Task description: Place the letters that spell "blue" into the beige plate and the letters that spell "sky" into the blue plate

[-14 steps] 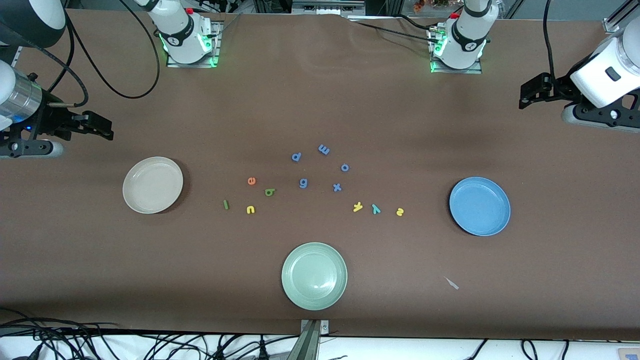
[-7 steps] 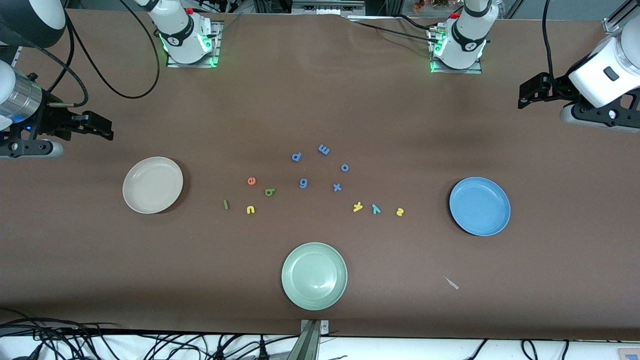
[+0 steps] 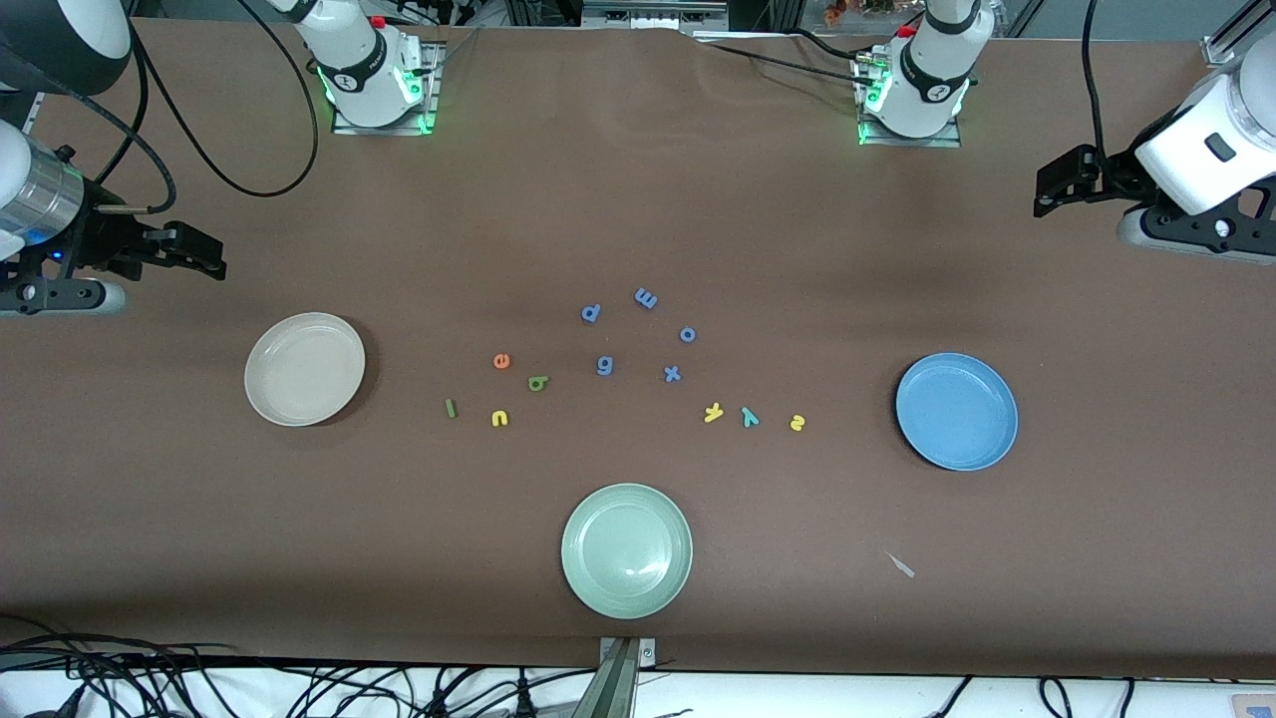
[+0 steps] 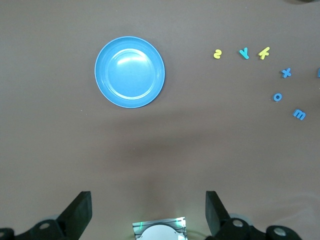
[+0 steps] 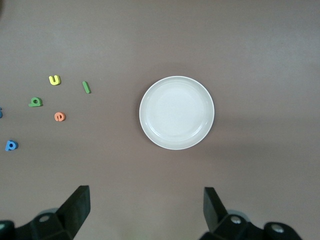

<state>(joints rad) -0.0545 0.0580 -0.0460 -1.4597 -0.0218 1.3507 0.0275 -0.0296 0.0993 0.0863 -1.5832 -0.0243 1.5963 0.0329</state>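
- Since the earlier frames nothing on the counter (image 3: 638, 199) has shifted; only the left gripper (image 3: 1057, 189), at the upper right edge of the front view, has wavered very slightly
- Left gripper hangs in the air over the counter's left-arm end, its jaws spread wide and holding nothing
- Right gripper (image 3: 194, 254), at the left edge of the front view, hangs over the right-arm end, jaws likewise spread and empty
- Beige plate (image 3: 304, 368) lies left of centre in the front view, empty
- Blue plate (image 3: 956, 410) lies right of centre, empty
- Orange "e" (image 3: 501, 361), green "b" (image 3: 538, 383), green "l" (image 3: 451, 408) and yellow "u" (image 3: 499, 419) cluster between the beige plate and the middle; the "l" has its long axis running nearly up-down in the frame, slightly tilted
- Yellow "k" (image 3: 713, 412), teal "y" (image 3: 749, 417) and yellow "s" (image 3: 797, 423) form a row running across the frame toward the blue plate
- Blue letters (image 3: 604, 365) are scattered at the frame's centre
- Pale green plate (image 3: 626, 550) sits at lower centre, nearest the front camera
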